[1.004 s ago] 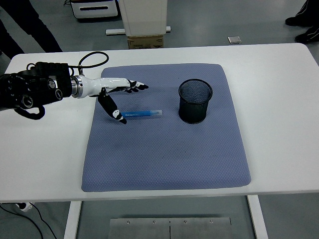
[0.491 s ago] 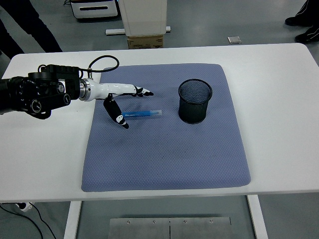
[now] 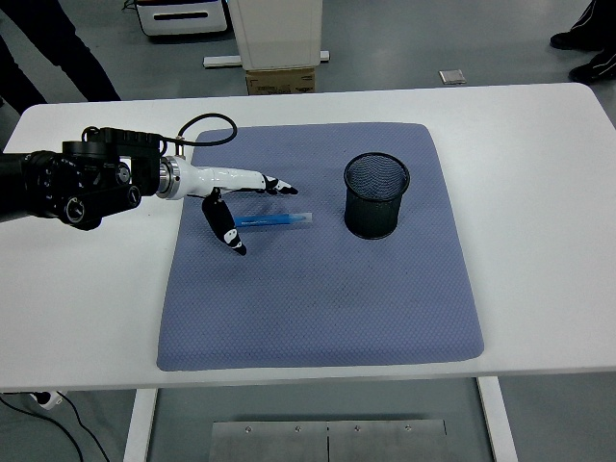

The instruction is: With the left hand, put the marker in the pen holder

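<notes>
Your left hand (image 3: 236, 197) reaches in from the left over the white bench (image 3: 539, 192), its black forearm lying across the bare bench top and the white palm out over the blue-grey mat (image 3: 318, 289). The hand is spread and holds nothing — the long fingers (image 3: 274, 184) point right along the far side of the marker (image 3: 274, 220), while the thumb (image 3: 223, 229) angles down toward you and crosses in front of the marker's left end. You cannot tell from this view whether thumb or fingers actually touch it.

The marker lies flat on the mat, roughly parallel to the bench's near edge, blue along most of its length with a paler right tip. That tip points toward the pen holder (image 3: 377, 195), a black mesh cup standing upright on the mat to the marker's right — near it but clearly apart, with open mat between them.

A black cable (image 3: 207, 125) loops up from the wrist over the mat's far left corner. A person's dark legs (image 3: 58, 48) show at the top left, beyond the bench.
</notes>
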You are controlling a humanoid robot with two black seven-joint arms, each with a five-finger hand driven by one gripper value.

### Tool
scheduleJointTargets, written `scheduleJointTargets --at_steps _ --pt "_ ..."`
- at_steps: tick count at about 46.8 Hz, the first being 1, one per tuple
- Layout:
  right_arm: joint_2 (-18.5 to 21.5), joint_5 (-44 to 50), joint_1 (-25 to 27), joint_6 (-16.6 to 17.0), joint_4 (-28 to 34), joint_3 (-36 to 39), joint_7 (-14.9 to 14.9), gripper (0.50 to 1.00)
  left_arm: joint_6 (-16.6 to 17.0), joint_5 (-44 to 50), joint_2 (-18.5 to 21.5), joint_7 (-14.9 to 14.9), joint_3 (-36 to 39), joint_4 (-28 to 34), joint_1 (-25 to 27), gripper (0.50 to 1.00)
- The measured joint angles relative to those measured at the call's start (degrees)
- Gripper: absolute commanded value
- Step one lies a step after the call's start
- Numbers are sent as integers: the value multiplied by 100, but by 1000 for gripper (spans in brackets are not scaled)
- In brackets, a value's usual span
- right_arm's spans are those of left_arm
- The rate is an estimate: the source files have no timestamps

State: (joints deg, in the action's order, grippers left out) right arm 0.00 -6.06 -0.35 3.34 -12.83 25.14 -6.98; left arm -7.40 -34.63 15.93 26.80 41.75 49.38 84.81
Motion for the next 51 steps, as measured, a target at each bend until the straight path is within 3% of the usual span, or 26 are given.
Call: scheduleJointTargets --at_steps 39,40,47,51 --pt "0 0 0 0 0 0 3 1000 -156 -149 -95 0 -27 -43 1 1000" --pt "0 0 0 0 0 0 3 1000 -157 -149 -96 0 -27 -42 1 974" --pt "0 0 0 0 -1 0 3 1000 -157 -165 -95 -1 -27 -42 22 912" --pt "0 0 0 0 0 0 3 1000 -157 -196 -93 -1 -27 -42 26 830"
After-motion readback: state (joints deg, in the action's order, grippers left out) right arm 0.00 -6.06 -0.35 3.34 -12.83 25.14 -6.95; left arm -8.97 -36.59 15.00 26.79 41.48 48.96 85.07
